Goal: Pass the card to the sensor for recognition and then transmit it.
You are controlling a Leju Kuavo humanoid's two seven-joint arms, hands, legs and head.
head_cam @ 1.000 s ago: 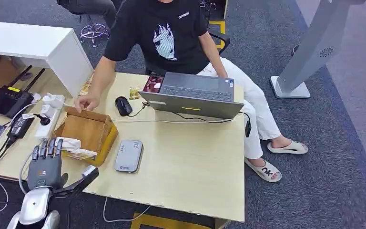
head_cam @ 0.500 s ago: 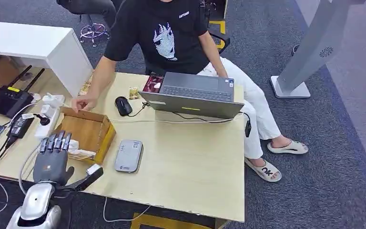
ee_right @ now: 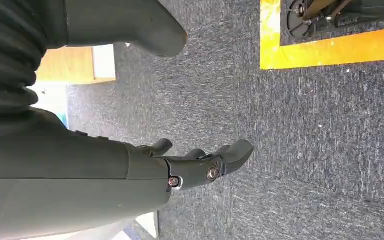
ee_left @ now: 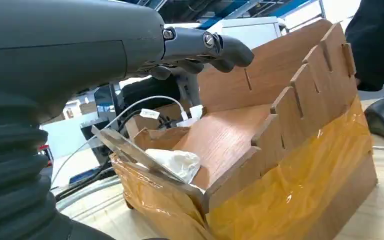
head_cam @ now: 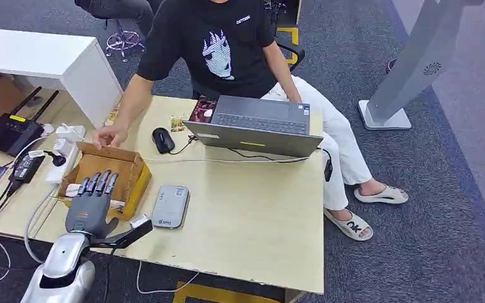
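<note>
An open cardboard box (head_cam: 137, 169) with orange tape stands on the wooden table, left of the flat grey sensor (head_cam: 170, 206). My left hand (head_cam: 93, 203) hovers over the box's near end with its fingers spread and holds nothing. In the left wrist view its fingers (ee_left: 215, 45) reach above the box (ee_left: 300, 150). Inside lie a white wrapped item (ee_left: 177, 162) and a thin flat card-like piece (ee_left: 130, 150) leaning at the rim. My right hand (ee_right: 130, 170) hangs over the carpet, holding nothing.
A person sits behind the table, with one hand (head_cam: 106, 134) on the box's far corner. A laptop (head_cam: 256, 126) and a mouse (head_cam: 163, 139) lie beyond the sensor. A router (head_cam: 11, 129), a power strip (head_cam: 63, 158) and cables crowd the left side.
My left hand has moved right and forward, from the table's near edge to above the box's near end. The person's hand stays at the box's far corner.
</note>
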